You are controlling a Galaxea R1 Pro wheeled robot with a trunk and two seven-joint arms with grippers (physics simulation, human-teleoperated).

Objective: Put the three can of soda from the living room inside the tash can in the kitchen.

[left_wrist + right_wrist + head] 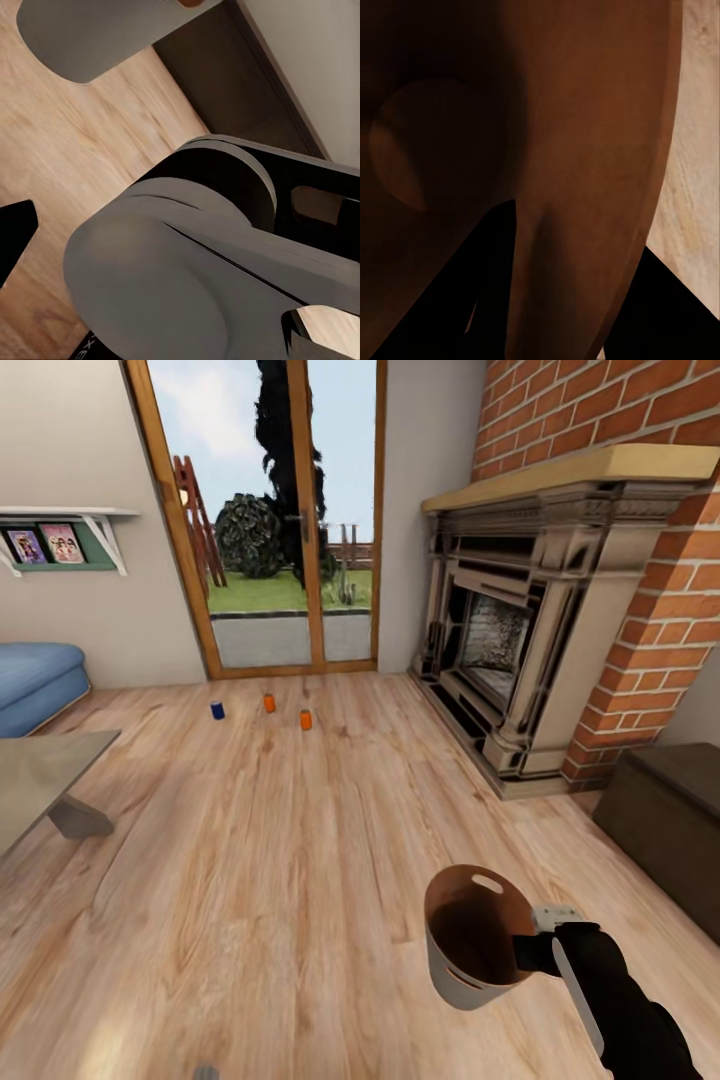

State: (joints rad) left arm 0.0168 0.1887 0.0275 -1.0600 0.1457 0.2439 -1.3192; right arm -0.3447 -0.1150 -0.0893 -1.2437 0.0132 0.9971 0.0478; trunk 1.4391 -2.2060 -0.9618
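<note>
A home living room, simulated; light wood plank floor throughout; brick fireplace w/ wood mantel, ahead of the right gripper & slightly to its right; wood-framed glass doors far ahead, garden visible outside; blue sofa far to its left; low table nearer on that side; wall shelf w/ framed pics above sofa; dark cabinet just to its right.

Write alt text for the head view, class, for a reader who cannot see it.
The right gripper holds a grey-white trash can by its rim over a wood floor. Ahead, one blue can and two orange cans stand before glass doors, with a brick fireplace on the right.
</note>
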